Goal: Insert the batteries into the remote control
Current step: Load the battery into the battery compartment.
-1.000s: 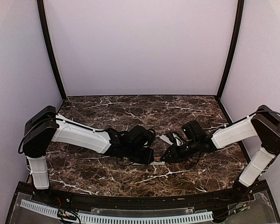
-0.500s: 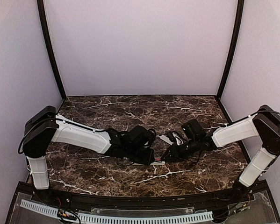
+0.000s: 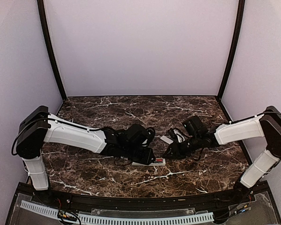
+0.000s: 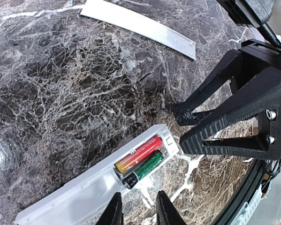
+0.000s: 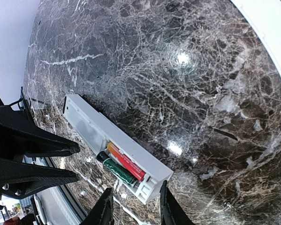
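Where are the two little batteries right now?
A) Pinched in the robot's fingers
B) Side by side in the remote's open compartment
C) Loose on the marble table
B: the batteries lie next to each other inside the uncovered compartment at one end of the remote control.

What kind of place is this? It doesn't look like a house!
Probably a robot test booth: plain walls box in a marbled table, and a left arm and right arm reach over a remote control with batteries in it.
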`<state>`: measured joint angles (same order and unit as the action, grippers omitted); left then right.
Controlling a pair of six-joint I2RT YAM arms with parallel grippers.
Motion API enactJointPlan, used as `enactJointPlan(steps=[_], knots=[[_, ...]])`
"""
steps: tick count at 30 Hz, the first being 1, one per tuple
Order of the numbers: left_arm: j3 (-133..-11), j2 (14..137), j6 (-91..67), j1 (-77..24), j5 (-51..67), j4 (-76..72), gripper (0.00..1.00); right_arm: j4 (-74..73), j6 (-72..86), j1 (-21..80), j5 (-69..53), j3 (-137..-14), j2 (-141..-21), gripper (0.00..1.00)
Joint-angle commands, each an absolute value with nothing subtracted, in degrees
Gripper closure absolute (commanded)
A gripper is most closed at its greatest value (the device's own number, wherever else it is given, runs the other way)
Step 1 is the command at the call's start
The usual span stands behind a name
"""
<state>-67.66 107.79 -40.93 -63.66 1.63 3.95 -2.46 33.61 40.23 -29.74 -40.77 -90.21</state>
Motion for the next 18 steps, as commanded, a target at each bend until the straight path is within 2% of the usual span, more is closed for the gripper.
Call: enactJointPlan(steps=[1,4,6,8,10,14,18], knots=[[-66.2,104.4,-39.8,-64.1,0.6,4.6,0.75,-7.2,31.6,39.9,-26.9,-43.5,-88.0,0.69],[-65.8,101.9,-37.2,-64.0,-2.9,4.8,0.73,-10.0,31.5,40.1,-25.1,-44.6,-86.5,0.69],[-65.0,97.9,-32.2,-63.4,-4.0,4.7,0.60,-11.8,31.7,40.7,-23.6,-45.6,-85.0,0.70],[-64.5,95.6,-22.8,-62.8,-2.9,5.5,0.42,-13.4,31.8,41.8,-21.7,-46.8,-83.9,0.71],[-65.3,94.5,-10.7,-62.6,-1.6,9.8,0.35,-15.1,32.0,43.0,-20.2,-48.2,-83.2,0.72],[-66.4,94.5,13.1,-62.7,-0.1,25.5,0.30,-13.2,34.5,44.2,-22.1,-48.4,-81.7,0.72],[-62.1,94.2,32.7,-62.6,-0.8,26.9,0.28,-8.3,38.2,44.3,-24.2,-45.9,-80.6,0.73]])
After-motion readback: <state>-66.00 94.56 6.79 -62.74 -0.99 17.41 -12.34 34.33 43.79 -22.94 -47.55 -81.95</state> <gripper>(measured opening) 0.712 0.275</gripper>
